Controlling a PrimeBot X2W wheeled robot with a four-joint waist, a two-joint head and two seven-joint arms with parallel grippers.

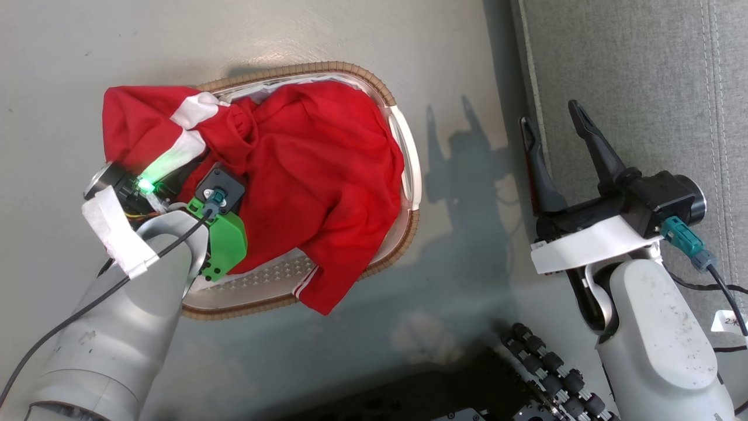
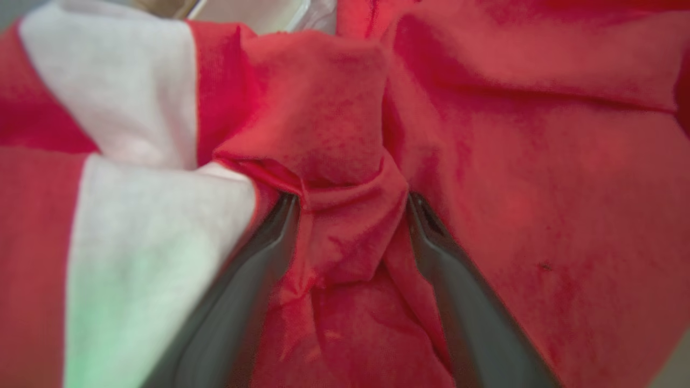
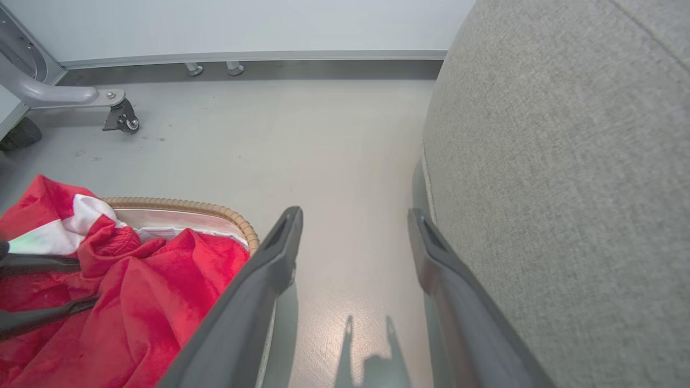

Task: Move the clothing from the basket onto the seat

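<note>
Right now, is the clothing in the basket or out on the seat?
In the basket: the clothing is heaped inside it, edges draped over the rim, none on the seat. The left gripper, open, straddles a fold.

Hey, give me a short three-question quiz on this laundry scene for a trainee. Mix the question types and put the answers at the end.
1. True or false: the right gripper hangs open and empty beside the seat.
2. Where is the clothing? A: in the basket, partly draped over its rim. B: spread on the seat. C: held up by the right gripper.
3. What sits between the open fingers of the left gripper?
Key: 1 true. 2 A. 3 a fold of the red clothing.
</note>
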